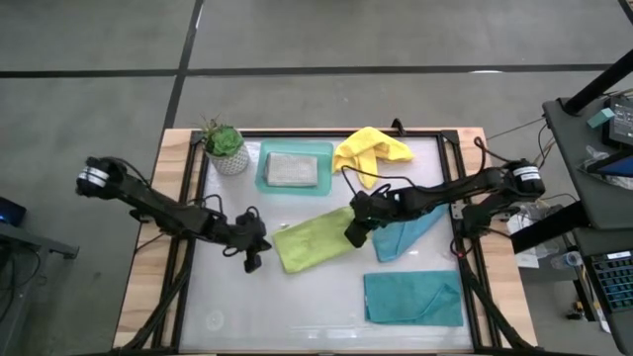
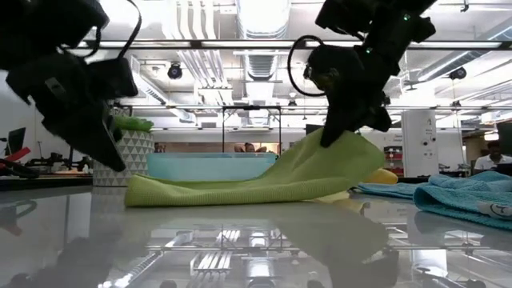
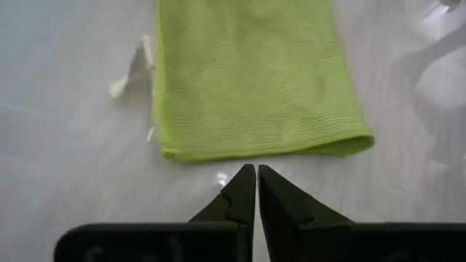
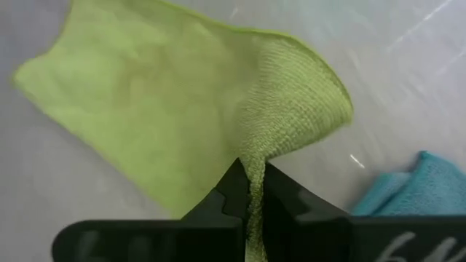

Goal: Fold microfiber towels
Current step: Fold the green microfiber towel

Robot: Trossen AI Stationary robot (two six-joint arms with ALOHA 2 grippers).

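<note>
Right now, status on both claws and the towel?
Right claw shut on lime green microfiber towel, edge lifted. Left claw shut, empty, beside it. Nothing in the way.

overhead, table-level, 2 wrist cams, shared lime towel (image 1: 315,242)

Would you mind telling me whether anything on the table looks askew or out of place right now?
Only the yellow towel stands out: it lies crumpled in a heap beside the tray, while the grey towel sits neatly inside it. The lime towel has one end lifted, but that is the right gripper pinching it.
</note>
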